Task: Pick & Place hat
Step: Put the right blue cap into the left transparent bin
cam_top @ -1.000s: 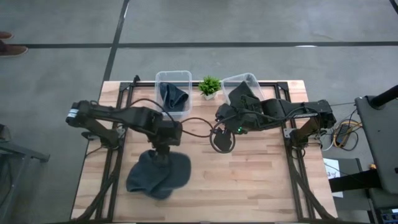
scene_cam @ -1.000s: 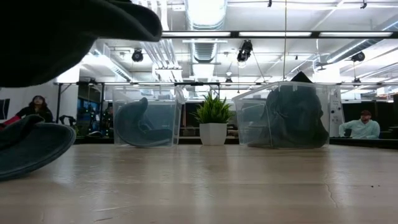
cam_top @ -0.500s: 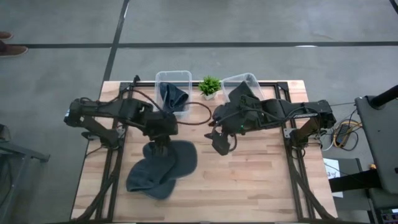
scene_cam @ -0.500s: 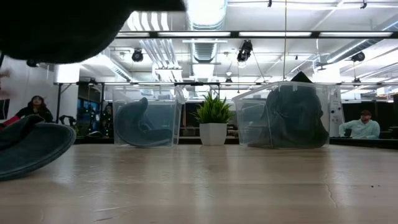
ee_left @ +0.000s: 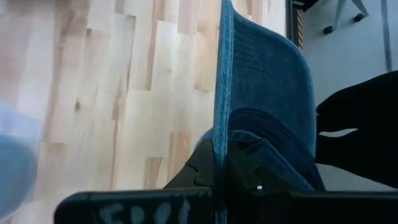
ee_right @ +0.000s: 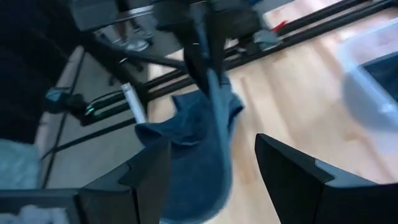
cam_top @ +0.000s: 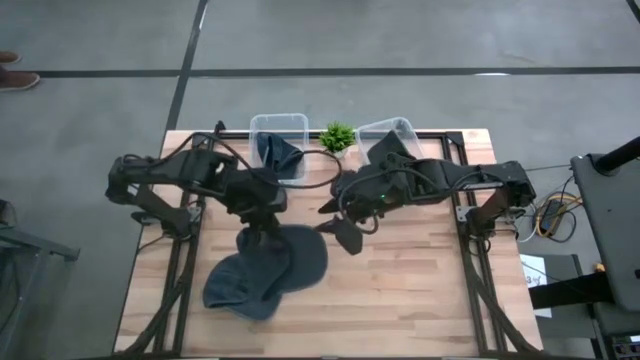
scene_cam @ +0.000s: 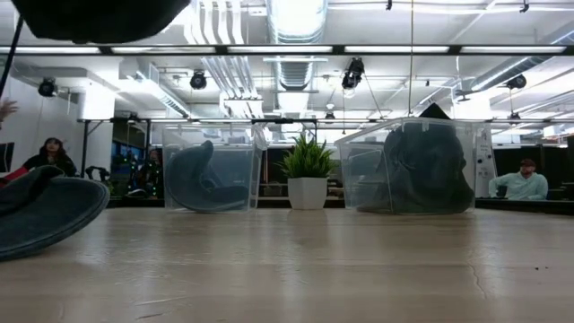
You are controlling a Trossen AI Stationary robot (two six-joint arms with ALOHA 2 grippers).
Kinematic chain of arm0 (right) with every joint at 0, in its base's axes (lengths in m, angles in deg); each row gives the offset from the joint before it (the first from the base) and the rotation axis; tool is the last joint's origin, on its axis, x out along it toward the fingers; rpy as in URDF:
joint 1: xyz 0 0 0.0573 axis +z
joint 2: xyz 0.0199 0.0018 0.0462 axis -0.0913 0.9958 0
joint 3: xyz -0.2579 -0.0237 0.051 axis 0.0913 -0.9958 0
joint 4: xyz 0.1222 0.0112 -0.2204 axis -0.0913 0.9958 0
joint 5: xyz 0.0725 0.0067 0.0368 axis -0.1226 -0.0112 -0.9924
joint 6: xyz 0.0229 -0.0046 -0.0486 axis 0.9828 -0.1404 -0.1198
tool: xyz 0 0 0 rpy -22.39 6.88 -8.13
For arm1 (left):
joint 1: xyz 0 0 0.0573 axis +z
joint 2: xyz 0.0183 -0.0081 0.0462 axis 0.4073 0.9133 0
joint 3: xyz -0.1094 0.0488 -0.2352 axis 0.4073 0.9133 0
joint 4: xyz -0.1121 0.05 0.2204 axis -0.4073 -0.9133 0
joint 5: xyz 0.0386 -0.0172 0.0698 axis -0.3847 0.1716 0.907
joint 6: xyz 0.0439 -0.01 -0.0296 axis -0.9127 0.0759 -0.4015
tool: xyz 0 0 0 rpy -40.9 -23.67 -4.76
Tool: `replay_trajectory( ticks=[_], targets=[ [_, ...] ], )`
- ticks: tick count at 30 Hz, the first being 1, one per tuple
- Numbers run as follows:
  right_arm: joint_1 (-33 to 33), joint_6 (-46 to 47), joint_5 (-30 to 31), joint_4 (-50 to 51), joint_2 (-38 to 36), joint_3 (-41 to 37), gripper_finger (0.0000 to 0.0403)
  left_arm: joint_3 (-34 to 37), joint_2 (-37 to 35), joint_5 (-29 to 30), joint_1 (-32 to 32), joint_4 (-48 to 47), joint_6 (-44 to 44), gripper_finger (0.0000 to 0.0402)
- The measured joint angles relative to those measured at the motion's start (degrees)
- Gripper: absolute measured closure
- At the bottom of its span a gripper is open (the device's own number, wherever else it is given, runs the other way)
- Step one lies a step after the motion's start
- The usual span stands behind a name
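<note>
A dark blue hat [cam_top: 296, 258] hangs in the air over the table's left middle, and my left gripper [cam_top: 262, 222] is shut on it from above. In the low view only the hat's underside [scene_cam: 99, 16] shows, at the top. A second blue hat [cam_top: 228, 292] lies by its underside on the wood near the front left [scene_cam: 45, 211]. My right gripper [cam_top: 340, 228] stands open just to the right of the held hat [ee_right: 196, 146], with nothing between its fingers. My left gripper pinches the hat's thin edge [ee_left: 220, 134] between its two fingers. The fingers [ee_left: 198, 167] slant down from the table's far side. The hat hangs below and ahead of them, clear of the table and of the other hat.
Two clear bins stand at the table's far edge, each with a dark hat inside: the left bin [cam_top: 278, 148] and the right bin [cam_top: 392, 138]. A small potted plant [cam_top: 337, 138] sits between them. Bare wood lies at the front right [cam_top: 420, 290]. People sit in the room behind.
My left gripper has risen with the hat, lifting it clear of the hat on the table; the held hat has swung out toward the table's right. My right gripper has tipped up toward level and edged left toward the held hat, staying open.
</note>
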Motion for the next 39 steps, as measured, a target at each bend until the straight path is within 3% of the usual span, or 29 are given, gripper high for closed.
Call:
replay_trajectory(
  ticks=[13,28,39],
  targets=[
    [-0.2,-0.2,-4.2,-3.1,8.5,1.3,0.0177,0.1,1.0,-2.5,0.1,-0.2,-1.7,0.0395],
    [-0.2,-1.5,-7.1,-1.0,17.8,11.5,0.019,0.2,1.0,-2.5,0.3,-0.6,-1.7,0.0395],
    [-0.2,-4.6,-7.0,4.3,17.3,15.3,0.0213,0.2,0.9,-2.6,0.3,-4.8,-1.4,0.0395]
  ],
)
